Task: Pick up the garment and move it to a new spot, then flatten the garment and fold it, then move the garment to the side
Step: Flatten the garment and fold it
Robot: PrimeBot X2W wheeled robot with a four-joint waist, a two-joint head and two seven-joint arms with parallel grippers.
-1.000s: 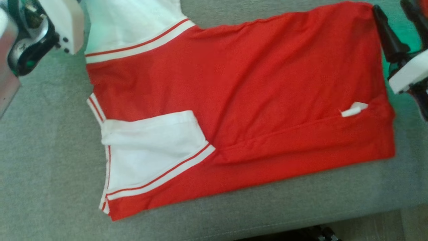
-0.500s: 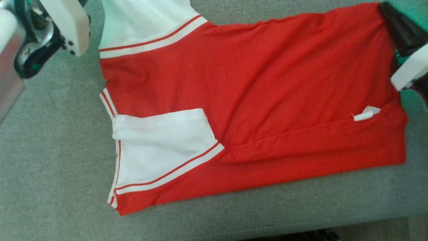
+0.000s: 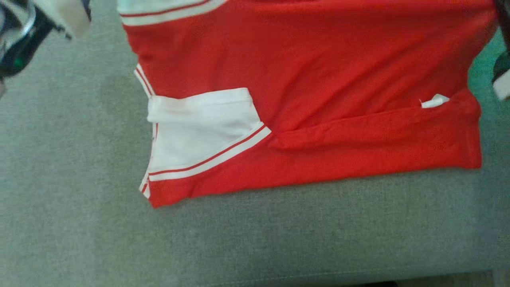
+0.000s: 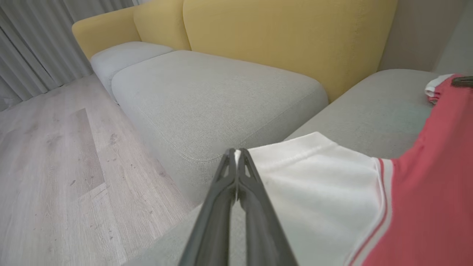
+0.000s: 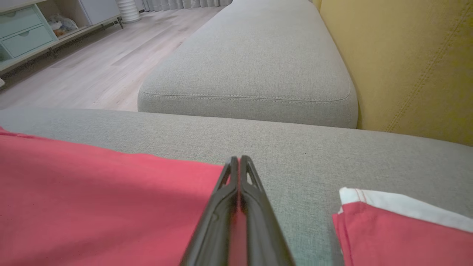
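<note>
The garment point(image 3: 318, 71), a red shirt with white sleeves and red-striped white bands, lies spread on a grey cushion point(image 3: 279, 239). Its near sleeve point(image 3: 199, 127) is folded onto the body, and a small white tag point(image 3: 434, 101) shows near the right hem. In the left wrist view my left gripper point(image 4: 236, 153) is shut, pinching the edge of the far white sleeve point(image 4: 317, 184). My right gripper point(image 5: 239, 160) is shut on the garment's red edge point(image 5: 111, 199). The head view shows the left wrist housing point(image 3: 24, 32) at the top left corner and the right one point(image 3: 503, 75) at the right edge.
A yellow sofa back point(image 4: 288, 44) rises behind the grey seat cushions point(image 5: 251, 66). Pale wood floor point(image 4: 48, 166) lies beside the sofa, with a drawer cabinet point(image 5: 26, 33) across the room. Bare grey cushion stretches in front of the garment. A red fold with a white band point(image 5: 388, 229) lies beside the right fingers.
The right gripper, whose dark fingers stood at the garment's far right corner, has shut on it. The grippers have pulled the garment back from the cushion's front edge, so the garment and both wrists sit higher in the picture.
</note>
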